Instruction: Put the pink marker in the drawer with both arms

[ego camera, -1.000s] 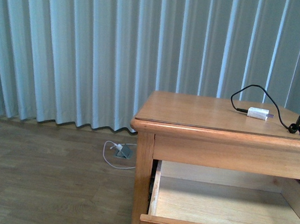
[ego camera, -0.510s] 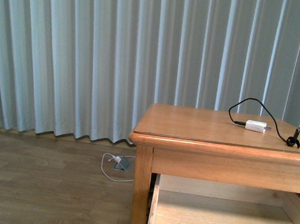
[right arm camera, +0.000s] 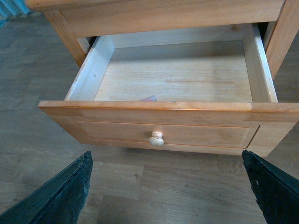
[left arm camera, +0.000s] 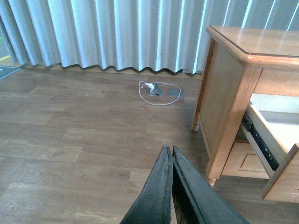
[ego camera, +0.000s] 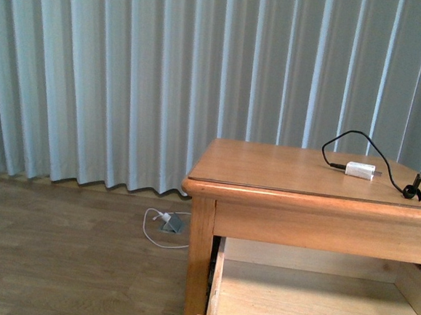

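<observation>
The left tool [left arm camera: 171, 150] is held low over the floor [left arm camera: 84, 135]. Its two dark fingers are pressed flat together and nothing is gripped between them. The right tool [right arm camera: 166, 158] is spread wide, one finger [right arm camera: 67, 191] being seen at each lower corner of the right wrist view, and nothing is held in it either.

The floor is laid with grey-brown wood-look planks. Just beyond the right tool, the drawer [right arm camera: 117, 127] is pulled well out of the cabinet [ego camera: 199, 259]. It is made of honey-coloured wood, with a recessed panel front and one round pale knob [right arm camera: 156, 138]. Its inside is lined with lighter bare wood. The pink marker [right arm camera: 149, 98] lies on the drawer bottom, close against the inside of the front panel, so that only a small pink part is seen above the front edge. A second drawer [left arm camera: 243, 161] is seen lower in the cabinet, pushed in.

On the cabinet top [ego camera: 268, 166], towards its far right, a white charger plug [ego camera: 360, 170] is laid, with a black cable [ego camera: 351, 133] looped behind it.

Further back on the floor, a grey floor socket [ego camera: 173, 225] is set, and a thin white cord [ego camera: 150, 229] is curled beside it. The far side of the room is closed off by a pale blue-grey pleated curtain [ego camera: 129, 78], which reaches down to the floor.
</observation>
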